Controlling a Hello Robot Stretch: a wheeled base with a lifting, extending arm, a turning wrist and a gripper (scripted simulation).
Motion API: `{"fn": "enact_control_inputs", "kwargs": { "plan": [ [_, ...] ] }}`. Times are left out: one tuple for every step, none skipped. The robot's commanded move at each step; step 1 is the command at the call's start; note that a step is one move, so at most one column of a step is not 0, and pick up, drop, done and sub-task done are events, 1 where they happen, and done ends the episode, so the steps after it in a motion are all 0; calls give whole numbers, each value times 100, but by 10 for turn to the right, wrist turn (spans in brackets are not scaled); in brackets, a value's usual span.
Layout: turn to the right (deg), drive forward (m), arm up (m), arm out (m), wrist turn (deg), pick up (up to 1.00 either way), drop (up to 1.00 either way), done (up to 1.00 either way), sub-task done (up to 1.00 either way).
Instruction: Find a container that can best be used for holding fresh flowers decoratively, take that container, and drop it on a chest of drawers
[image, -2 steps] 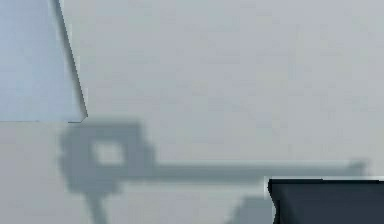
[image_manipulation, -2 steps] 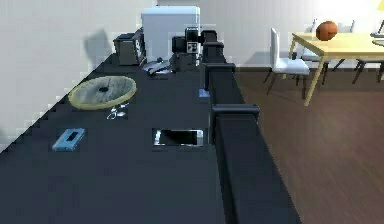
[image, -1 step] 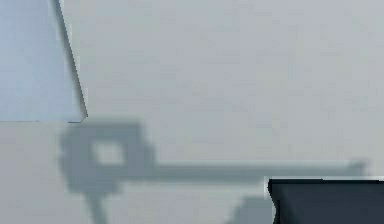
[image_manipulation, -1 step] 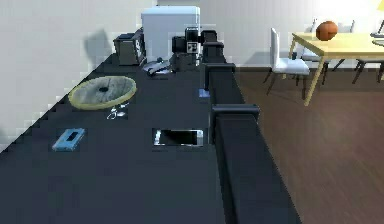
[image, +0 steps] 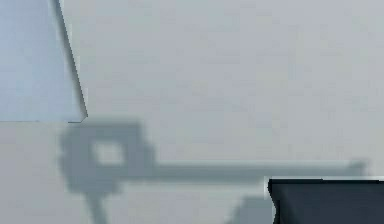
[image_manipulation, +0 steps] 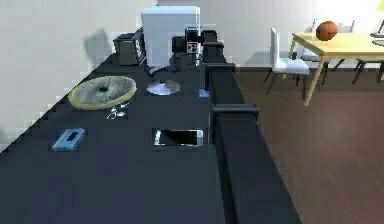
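Couldn't tell the state of the gripper (image_manipulation: 183, 48); reckoned the vase would be light, slick, breakable, best grabbed mid-body.

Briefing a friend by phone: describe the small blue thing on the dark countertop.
Start at the long dark countertop in the arm side view. Toward its left edge, on the near side of the round yellowish dish, lies the small blue flat thing. It is blue; the flat rectangle to its right is black.
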Motion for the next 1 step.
{"fn": "enact_control_inputs", "kwargs": {
  "plan": [
    [0, 0, 0, -10, 0, 0, 0, 0, 0]
  ]
}}
